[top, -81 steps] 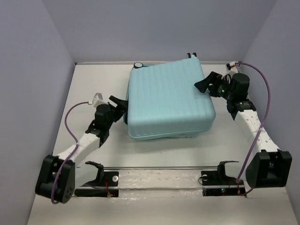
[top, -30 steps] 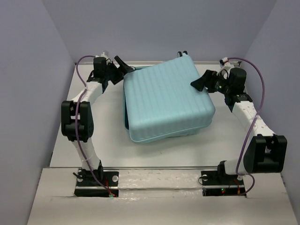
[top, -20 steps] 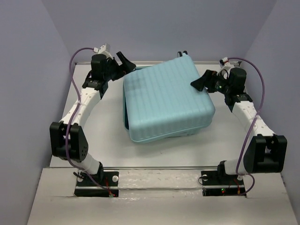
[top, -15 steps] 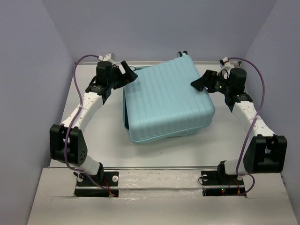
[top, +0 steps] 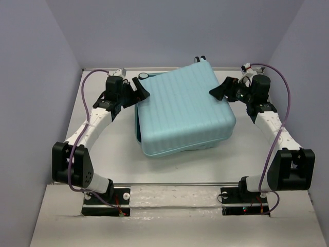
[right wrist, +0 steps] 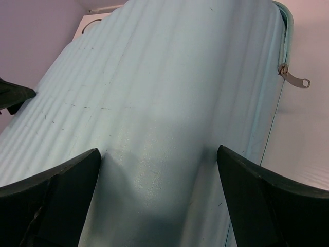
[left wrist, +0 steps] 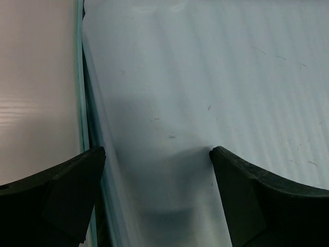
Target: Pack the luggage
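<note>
The luggage lies flat on the bench, lid down, so packing looks nearly done, with zipping probably left; the left gripper and right gripper hover over it, jaws apart, holding nothing.

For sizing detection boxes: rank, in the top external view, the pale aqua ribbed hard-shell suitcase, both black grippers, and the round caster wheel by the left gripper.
1. Pale aqua ribbed hard-shell suitcase, by far largest.
2. Left gripper and right gripper: look alike, no ranking.
3. Round black-and-white caster wheel, smallest.
</note>
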{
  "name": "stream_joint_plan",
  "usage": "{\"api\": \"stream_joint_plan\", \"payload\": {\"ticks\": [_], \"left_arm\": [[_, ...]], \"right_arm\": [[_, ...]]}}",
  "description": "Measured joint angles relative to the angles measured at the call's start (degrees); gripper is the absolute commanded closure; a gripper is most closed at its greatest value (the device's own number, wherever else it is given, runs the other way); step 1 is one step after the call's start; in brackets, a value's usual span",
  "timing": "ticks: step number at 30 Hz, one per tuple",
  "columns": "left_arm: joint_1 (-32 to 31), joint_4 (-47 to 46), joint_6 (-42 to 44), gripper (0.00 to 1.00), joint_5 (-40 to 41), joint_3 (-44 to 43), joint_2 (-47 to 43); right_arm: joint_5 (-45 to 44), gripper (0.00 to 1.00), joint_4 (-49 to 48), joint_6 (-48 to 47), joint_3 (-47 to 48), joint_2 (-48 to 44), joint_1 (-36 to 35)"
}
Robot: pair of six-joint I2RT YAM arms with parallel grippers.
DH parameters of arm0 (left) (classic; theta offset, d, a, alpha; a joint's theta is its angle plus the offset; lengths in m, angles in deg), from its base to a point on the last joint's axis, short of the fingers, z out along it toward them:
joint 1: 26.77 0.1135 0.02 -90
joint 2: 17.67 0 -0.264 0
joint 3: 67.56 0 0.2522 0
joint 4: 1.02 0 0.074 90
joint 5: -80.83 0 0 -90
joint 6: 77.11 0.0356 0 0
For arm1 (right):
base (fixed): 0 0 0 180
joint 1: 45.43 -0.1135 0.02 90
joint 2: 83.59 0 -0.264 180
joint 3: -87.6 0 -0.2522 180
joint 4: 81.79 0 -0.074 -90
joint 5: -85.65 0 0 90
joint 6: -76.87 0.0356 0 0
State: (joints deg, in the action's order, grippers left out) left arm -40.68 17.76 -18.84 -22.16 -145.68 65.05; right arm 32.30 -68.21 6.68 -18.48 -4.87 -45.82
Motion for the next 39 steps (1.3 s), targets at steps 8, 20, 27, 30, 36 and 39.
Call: {"api": "stream_joint_plan", "payload": {"ticks": [8,20,27,30,36,39], "left_arm": [[-0.04,-4.24,-4.46,0.83,0.04,2.14,0.72],[-3.58,-11.52,-10.38,0.94,-2.75,2.27,-6.32],[-3.23,-5.01,-6.14,0.11,-1.11,-3.80,-15.74],[-3.21,-1.31,-4.44,0.02,0.20,4.66,-28.26],[-2.08,7.06,-7.34,0.01,-0.02,22.40,-45.42],[-2.08,8.44,-15.50,0.01,-0.79,31.36,-52.72]], "right_arm": [[-0.83,0.00,-0.26,0.44,-0.15,0.00,-0.09],[-0.96,0.00,-1.62,1.38,-0.74,-0.04,-0.79],[-3.30,0.00,1.60,2.05,-0.72,-2.95,-1.64],[-4.92,0.00,5.09,2.10,-0.52,-6.19,-2.49],[-6.60,0.00,10.51,2.12,0.33,-17.27,-11.10],[-5.11,0.00,10.54,1.57,1.31,-20.59,-14.47]]}}
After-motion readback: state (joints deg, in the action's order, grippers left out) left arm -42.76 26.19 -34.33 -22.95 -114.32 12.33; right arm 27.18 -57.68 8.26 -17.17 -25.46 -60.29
